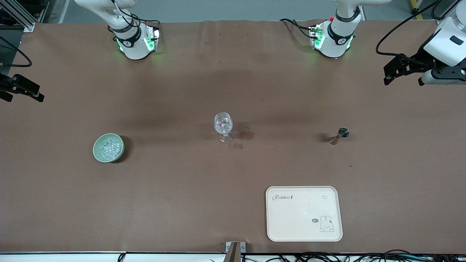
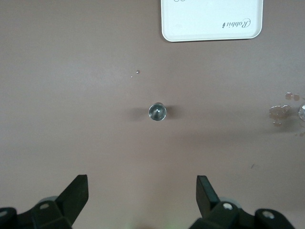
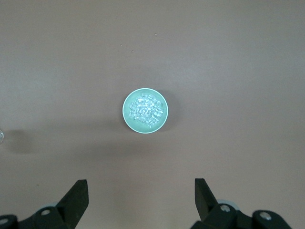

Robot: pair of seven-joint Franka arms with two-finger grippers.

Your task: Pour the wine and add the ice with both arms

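Both arms hang high with nothing held: the left claw (image 2: 142, 198) spread wide over the steel jigger (image 1: 340, 135), the right claw (image 3: 141, 198) equally wide over the green bowl (image 1: 97, 147) of ice (image 1: 110, 149). The glass (image 1: 223, 126) stands mid-worktop beside a dark stain (image 1: 246, 135), bowl toward the right arm's end, jigger toward the left arm's, and an empty tray (image 1: 271, 214) at the edge nearest the front camera. A clean start likely means dropping each claw straight down, centred, before closing, since the slim jigger could tip easily.
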